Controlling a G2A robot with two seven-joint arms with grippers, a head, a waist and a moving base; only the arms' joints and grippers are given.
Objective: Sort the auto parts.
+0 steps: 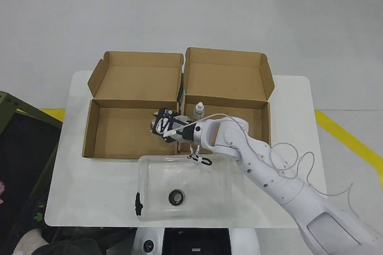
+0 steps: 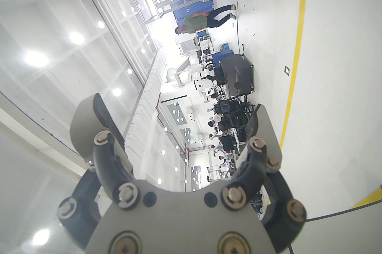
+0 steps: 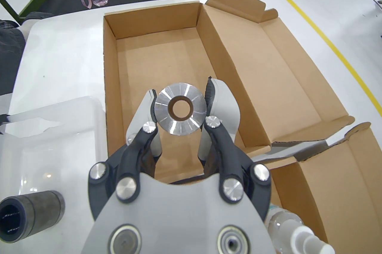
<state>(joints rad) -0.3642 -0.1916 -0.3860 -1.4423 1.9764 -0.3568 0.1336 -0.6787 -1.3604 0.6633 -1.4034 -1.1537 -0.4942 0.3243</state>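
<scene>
metal ring (image 3: 181, 109), a flat machined disc with a round hole, sits clamped by its rim between the two fingers of the right hand (image 3: 180, 89), its face turned toward the wrist. the hand is closed only as far as the ring's width and holds it over the empty cardboard box (image 3: 155, 58), above the box floor near the wall next to a second box. that second cardboard box (image 1: 226, 80) touches the empty box along one side and holds a white bottle (image 1: 198, 109). a clear plastic bin (image 1: 153, 169) stands just beside the empty box on the robot's side, with a dark cylindrical sleeve (image 1: 175, 198) standing on its end in it. all rest on the white worktop (image 1: 293, 127). the left hand (image 2: 179, 104) is spread wide, gripping nothing, with the hall behind it.
</scene>
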